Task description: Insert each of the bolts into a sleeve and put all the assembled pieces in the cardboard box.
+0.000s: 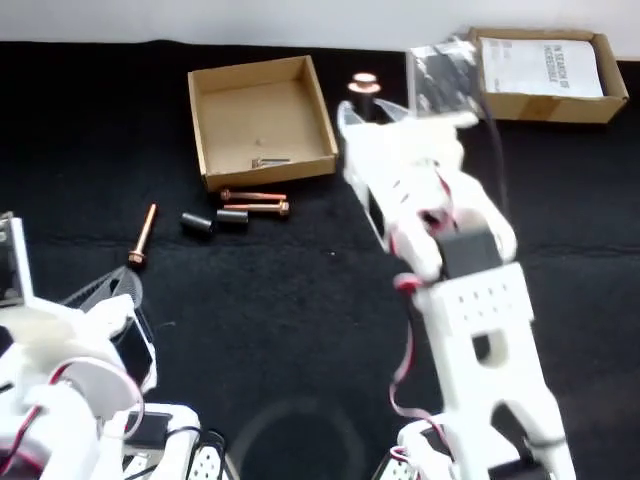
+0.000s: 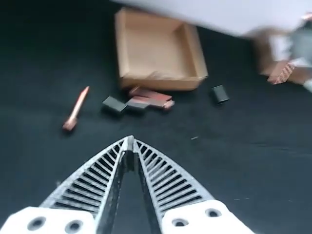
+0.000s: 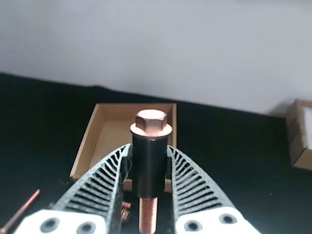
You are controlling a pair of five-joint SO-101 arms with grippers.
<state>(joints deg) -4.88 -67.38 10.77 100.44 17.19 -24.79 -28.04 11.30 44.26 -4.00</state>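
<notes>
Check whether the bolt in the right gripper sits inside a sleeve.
Inside: the bolt runs through the black sleeve, head above, threads below; the right gripper clamps the sleeve.

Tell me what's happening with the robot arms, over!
Right pincer shut on sleeve, bolt through it, upright beside box. Left pincer shut, empty, high over table. Loose bolts and sleeves in front of box.
</notes>
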